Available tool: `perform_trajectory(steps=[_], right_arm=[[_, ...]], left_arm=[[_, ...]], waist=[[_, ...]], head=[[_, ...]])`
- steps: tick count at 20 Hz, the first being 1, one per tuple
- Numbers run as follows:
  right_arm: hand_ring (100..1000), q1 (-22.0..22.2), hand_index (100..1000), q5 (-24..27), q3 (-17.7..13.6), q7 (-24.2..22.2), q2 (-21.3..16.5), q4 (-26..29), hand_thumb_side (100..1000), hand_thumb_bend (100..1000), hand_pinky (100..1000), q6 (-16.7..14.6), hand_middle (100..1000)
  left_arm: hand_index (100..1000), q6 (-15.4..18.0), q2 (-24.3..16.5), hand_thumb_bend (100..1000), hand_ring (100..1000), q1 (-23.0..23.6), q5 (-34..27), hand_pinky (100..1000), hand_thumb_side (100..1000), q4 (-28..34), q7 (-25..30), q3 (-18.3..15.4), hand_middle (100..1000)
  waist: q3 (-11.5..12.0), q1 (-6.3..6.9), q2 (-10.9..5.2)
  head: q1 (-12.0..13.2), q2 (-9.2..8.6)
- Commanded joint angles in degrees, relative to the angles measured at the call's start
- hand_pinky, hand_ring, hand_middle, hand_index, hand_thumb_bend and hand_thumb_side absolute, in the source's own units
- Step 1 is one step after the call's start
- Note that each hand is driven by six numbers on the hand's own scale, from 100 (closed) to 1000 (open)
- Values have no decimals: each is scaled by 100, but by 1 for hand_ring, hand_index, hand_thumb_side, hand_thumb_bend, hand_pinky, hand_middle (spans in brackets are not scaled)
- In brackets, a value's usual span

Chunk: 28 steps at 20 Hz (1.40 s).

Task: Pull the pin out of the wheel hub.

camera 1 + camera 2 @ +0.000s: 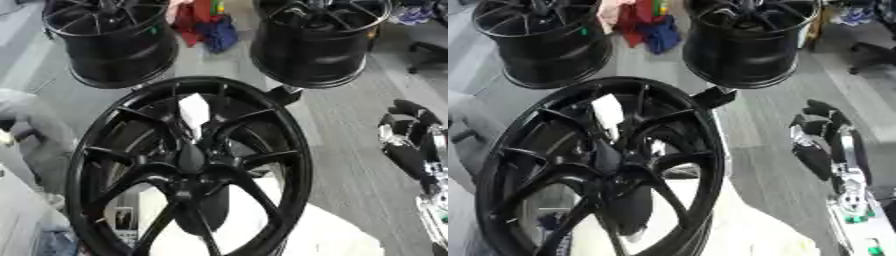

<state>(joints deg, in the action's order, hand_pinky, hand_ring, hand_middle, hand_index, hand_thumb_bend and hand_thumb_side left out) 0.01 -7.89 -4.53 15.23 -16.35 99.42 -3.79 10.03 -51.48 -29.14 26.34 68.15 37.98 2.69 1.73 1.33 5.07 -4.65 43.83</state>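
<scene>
Beside the wheel's right rim, the right hand (824,137) hangs above the floor (350,165) with its fingers curled and holding nothing, apart from the wheel hub (188,180). Judging by this, the pull has not begun: the hand should reach between the spokes to the hub's centre, pinch the pin and draw it straight out along its axis. I cannot make out the pin itself; a white piece (194,111) stands between the upper spokes. No left hand shows.
</scene>
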Motion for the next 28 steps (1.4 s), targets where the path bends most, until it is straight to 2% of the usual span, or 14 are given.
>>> perform_trajectory(steps=[1, 4, 6, 9, 12, 14, 17, 20, 24, 28], right_arm=[[610, -39, 806, 2, -31, 11, -27, 79, 265, 100, 689, 3, 707], [610, -26, 807, 2, -54, 32, -19, 88, 265, 100, 689, 10, 707], [610, -27, 806, 3, -59, 40, -11, 89, 266, 100, 689, 12, 707], [609, -29, 806, 4, -62, 42, 5, 84, 266, 100, 689, 9, 707], [609, -31, 806, 7, -70, 52, 17, 83, 266, 100, 688, 4, 707], [609, -31, 806, 11, -61, 48, 30, 82, 267, 100, 688, 0, 706], [609, -48, 806, 21, -57, 40, 61, 83, 267, 100, 688, -8, 706], [609, -61, 806, 29, -63, 45, 87, 91, 268, 100, 688, -13, 706], [609, -79, 806, 38, -59, 42, 120, 91, 269, 100, 689, -13, 706], [608, -83, 805, 46, -59, 42, 143, 92, 269, 100, 689, -17, 705]], left_arm=[[939, -59, 79, 658, 803, 2, 456, 828, 346, -526, -442, -173, 888], [947, -123, 214, 708, 811, 142, 695, 837, 392, -781, -900, -284, 911], [934, -155, 287, 701, 784, 252, 659, 811, 401, -847, -1242, -381, 880], [894, -152, 453, 639, 735, 462, 189, 754, 384, -643, -1770, -596, 808], [851, -164, 708, 526, 690, 766, -610, 700, 372, -74, -2407, -855, 751], [825, -199, 982, 477, 661, 1023, -1120, 671, 365, 452, -2900, -1041, 718], [797, -314, 1586, 450, 643, 1400, -1853, 643, 317, 1289, -3544, -1349, 692], [787, -487, 2178, 442, 641, 1669, -2290, 637, 284, 1991, -4081, -1596, 684], [781, -710, 2940, 429, 629, 1870, -2451, 629, 273, 2570, -4594, -1785, 665], [775, -865, 3529, 413, 623, 1897, -2390, 625, 250, 2724, -4858, -1869, 657]], waist=[[-18, -15, -46], [-23, -30, -37], [-15, -29, -32], [6, -29, -24], [30, -29, -14], [46, -36, -3], [62, -64, 24], [83, -97, 45], [125, -136, 60], [160, -169, 50]], head=[[21, 27], [33, 29], [27, 29], [1, 29], [-22, 29], [-42, 29], [-67, 29], [-86, 29], [-107, 29], [-118, 25]])
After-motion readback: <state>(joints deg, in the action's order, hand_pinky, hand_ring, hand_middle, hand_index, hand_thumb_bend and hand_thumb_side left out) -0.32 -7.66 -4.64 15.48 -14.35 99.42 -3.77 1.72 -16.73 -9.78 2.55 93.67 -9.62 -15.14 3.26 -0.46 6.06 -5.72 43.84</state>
